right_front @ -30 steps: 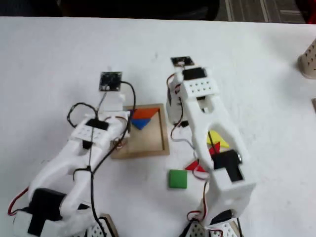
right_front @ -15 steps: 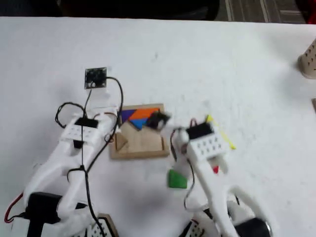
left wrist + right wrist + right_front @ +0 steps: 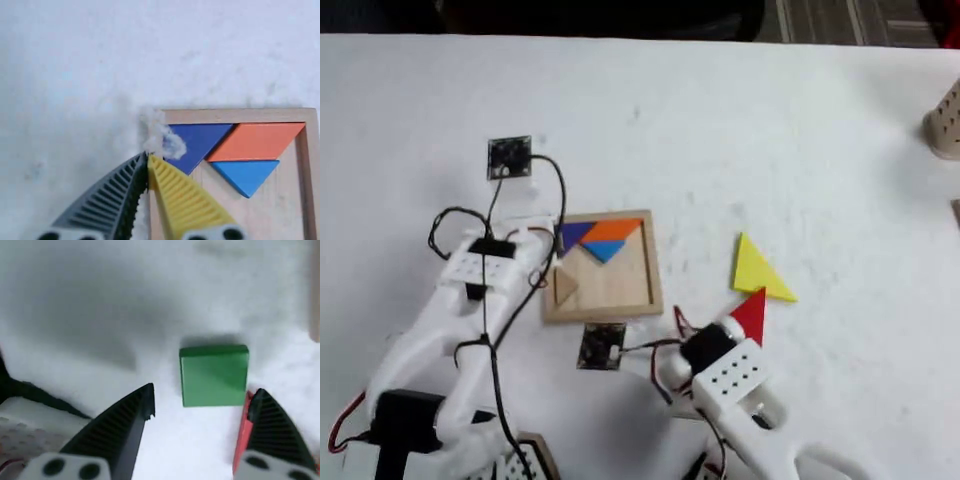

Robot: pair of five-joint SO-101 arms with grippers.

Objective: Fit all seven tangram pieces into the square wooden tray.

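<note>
The square wooden tray (image 3: 656, 270) lay on the white table (image 3: 740, 120), a little left of centre, with three flat pieces set along its far side. A dark blue triangle (image 3: 197, 142) filled the far left corner. An orange parallelogram (image 3: 255, 141) lay against the far rim to its right, touching it. A light blue triangle (image 3: 245, 175) sat just nearer, its long edge against the parallelogram. The nearer part of the tray was bare wood but for a plain wood-coloured triangle at the left.

The left arm (image 3: 470, 290) came in from the near left, and the left gripper (image 3: 146, 159) sat at the tray's left rim, beside the far left corner. Its two fingers were pressed together at the tips with nothing between them. The yellow finger (image 3: 185, 200) lay over the tray and the grey finger (image 3: 110, 200) outside it.

Right of the tray and well apart from it, a yellow triangle (image 3: 757, 268) lay flat on the table. A red triangle (image 3: 751, 313) lay just nearer, close against the white head of the right arm (image 3: 730, 375), which came up from the near edge.

The right gripper (image 3: 203, 390) hung over a green square (image 3: 214, 375) that lay flat on the table outside the tray. Its jaws stood wide apart, wider than the square, and gripped nothing. One tip was close by a corner of the square, the other farther off on the opposite side
</note>
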